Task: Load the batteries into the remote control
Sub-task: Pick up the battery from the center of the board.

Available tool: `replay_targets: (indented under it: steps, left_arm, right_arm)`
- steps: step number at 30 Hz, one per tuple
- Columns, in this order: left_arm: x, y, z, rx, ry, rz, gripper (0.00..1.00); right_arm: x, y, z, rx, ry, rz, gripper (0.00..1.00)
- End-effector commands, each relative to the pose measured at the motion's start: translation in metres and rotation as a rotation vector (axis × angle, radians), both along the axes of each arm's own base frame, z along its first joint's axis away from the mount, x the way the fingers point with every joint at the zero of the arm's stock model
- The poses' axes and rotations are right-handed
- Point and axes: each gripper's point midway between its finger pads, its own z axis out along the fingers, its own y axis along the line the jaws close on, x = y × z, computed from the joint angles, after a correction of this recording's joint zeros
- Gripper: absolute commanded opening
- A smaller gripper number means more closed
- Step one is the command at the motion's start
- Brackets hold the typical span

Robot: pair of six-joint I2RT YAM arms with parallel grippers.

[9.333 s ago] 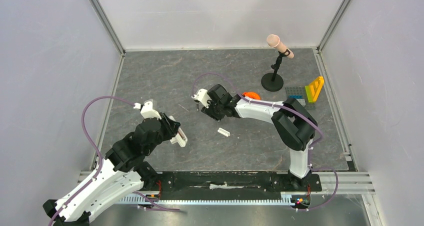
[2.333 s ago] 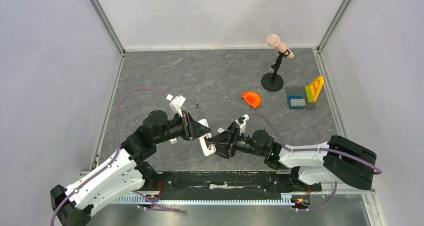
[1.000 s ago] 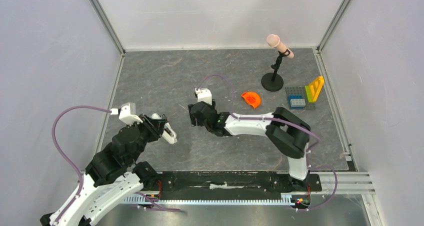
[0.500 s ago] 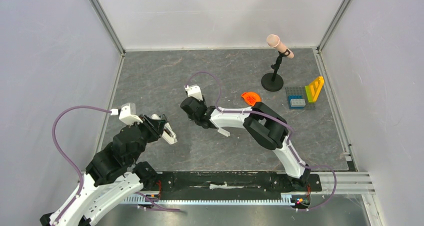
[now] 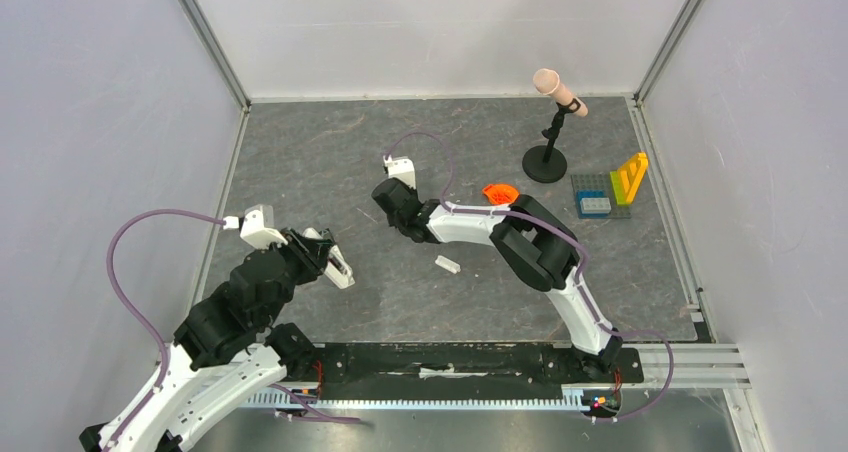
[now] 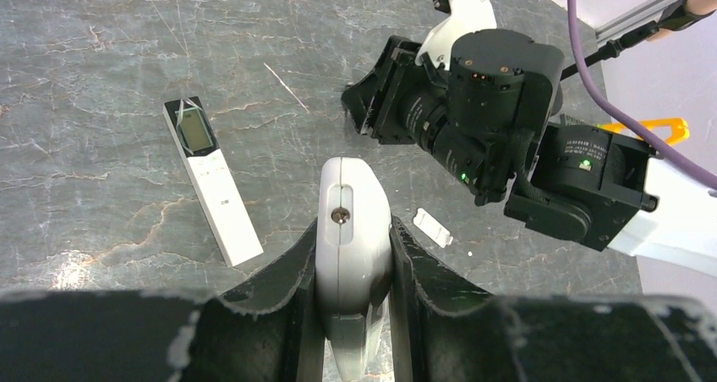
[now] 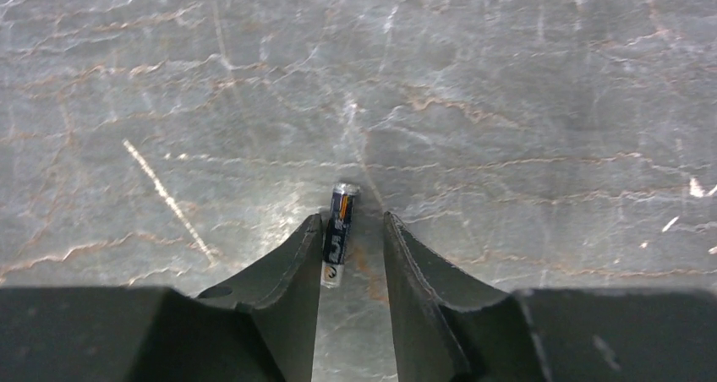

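My right fingers (image 7: 292, 268), slightly spread, straddle the battery (image 7: 339, 234) off-centre, so closing may flick it away; my left fingers (image 6: 283, 285) pinch the remote (image 6: 353, 247).

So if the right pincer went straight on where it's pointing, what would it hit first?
Probably the battery, which lies on the table between the fingers of the right pincer; depth to the table is unclear.

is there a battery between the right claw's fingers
Yes, the battery lies on the table, straddled by the right claw.
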Motion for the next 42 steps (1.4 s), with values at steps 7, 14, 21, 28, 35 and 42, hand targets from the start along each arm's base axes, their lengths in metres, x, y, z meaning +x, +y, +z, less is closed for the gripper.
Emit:
replay_targets:
  steps: [7,14,21,28,35,42]
  left_arm:
    - [0.004,-0.001,0.014,-0.042,-0.027,0.023,0.02]
    - [0.004,-0.006,0.011,-0.040,-0.009,0.001,0.02]
    - [0.005,-0.011,0.007,-0.048,-0.004,-0.010,0.02]
    - [0.006,-0.017,0.001,-0.056,0.011,-0.027,0.02]
    - [0.007,-0.026,-0.003,-0.058,0.023,-0.058,0.02]
    - [0.010,-0.047,-0.007,-0.058,0.024,-0.149,0.02]
  right_arm:
    - [-0.002,-0.034,-0.055,-0.136,0.122,-0.034,0.26]
    - [-0.010,-0.033,-0.048,-0.117,0.139,0.000,0.32]
    - [-0.026,-0.042,-0.048,-0.105,0.174,0.024,0.42]
    - [-0.038,-0.051,-0.055,-0.149,0.221,0.055,0.27]
    - [-0.034,-0.050,-0.053,-0.166,0.211,0.082,0.02]
    - [-0.044,-0.044,0.014,-0.040,0.100,0.226,0.00]
